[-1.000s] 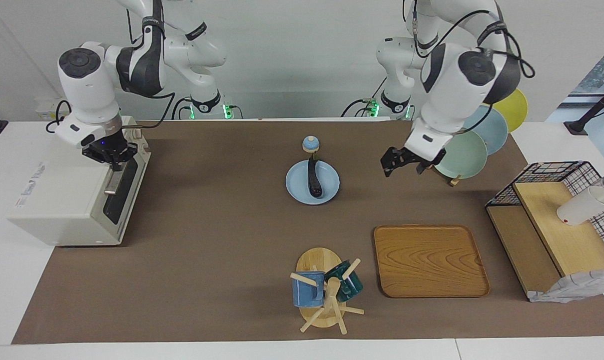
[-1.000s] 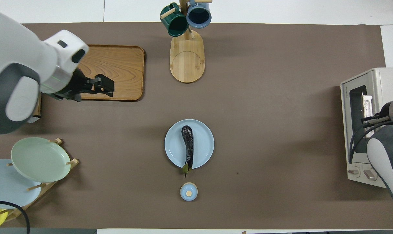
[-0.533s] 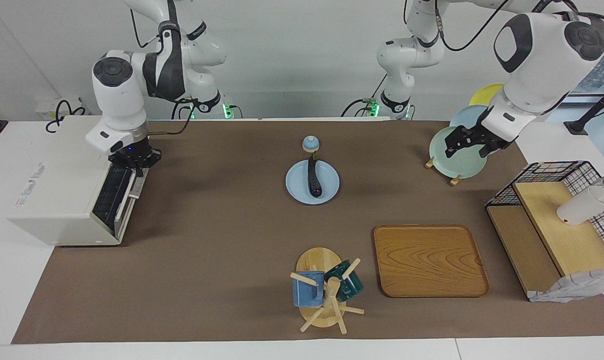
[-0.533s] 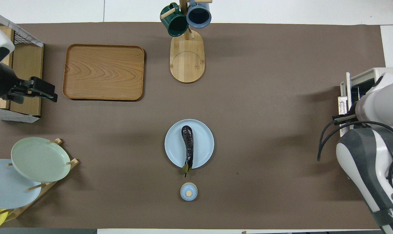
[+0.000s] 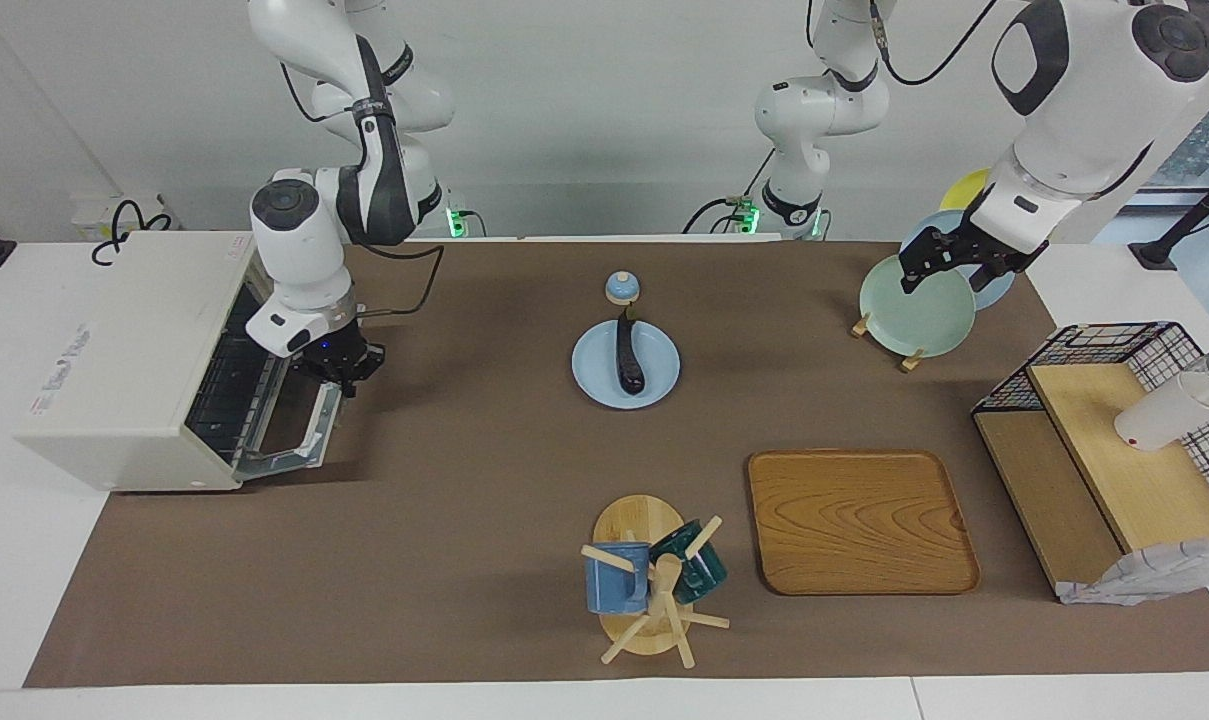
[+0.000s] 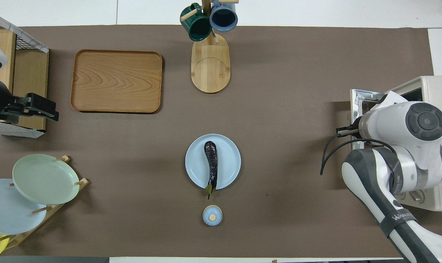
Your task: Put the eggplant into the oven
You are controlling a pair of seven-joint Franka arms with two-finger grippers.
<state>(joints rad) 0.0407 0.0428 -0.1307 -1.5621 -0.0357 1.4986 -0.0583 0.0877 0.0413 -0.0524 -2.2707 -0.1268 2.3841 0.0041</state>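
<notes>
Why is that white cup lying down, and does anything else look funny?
The white cup lies tipped on its side on the wire shelf's wooden board. The oven door hangs open on purpose, with the right gripper at it. The eggplant sits neatly on its plate.

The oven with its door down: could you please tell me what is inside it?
Inside the oven, only a wire rack shows through the open door; no food on the visible part. The cavity's depths are hidden. The eggplant lies on the blue plate.
</notes>
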